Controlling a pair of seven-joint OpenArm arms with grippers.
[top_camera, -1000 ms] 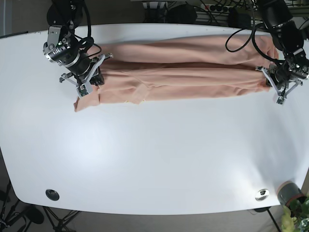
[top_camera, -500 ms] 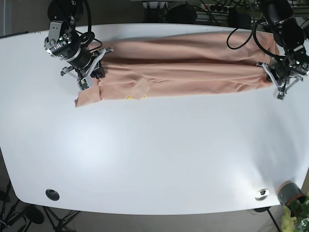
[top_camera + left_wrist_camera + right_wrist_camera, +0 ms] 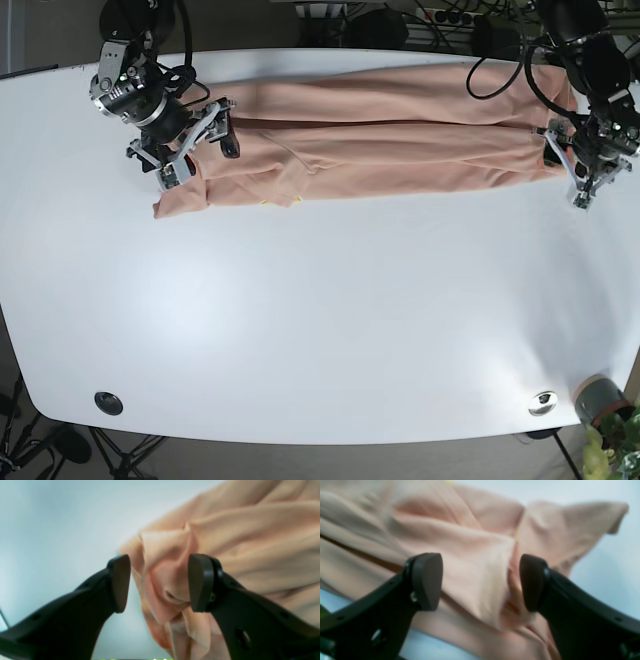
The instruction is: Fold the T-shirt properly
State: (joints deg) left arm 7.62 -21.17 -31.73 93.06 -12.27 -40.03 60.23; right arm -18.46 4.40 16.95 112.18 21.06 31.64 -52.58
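A peach T-shirt [image 3: 390, 135] lies folded into a long band along the far edge of the white surface [image 3: 320, 320]. The left gripper [image 3: 160, 582] and right gripper [image 3: 480, 582] hover at opposite ends of the band, jaws released, cloth bunched between them.

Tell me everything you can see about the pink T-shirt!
The T-shirt is soft peach-pink cloth, folded lengthwise into a long band across the far side of the white table. A dark crease runs along it, and one loose corner sticks out at the base view's left end. A speck of yellow shows at its near edge. The right gripper and the left gripper are both open, with bunched cloth between the fingers at each end.
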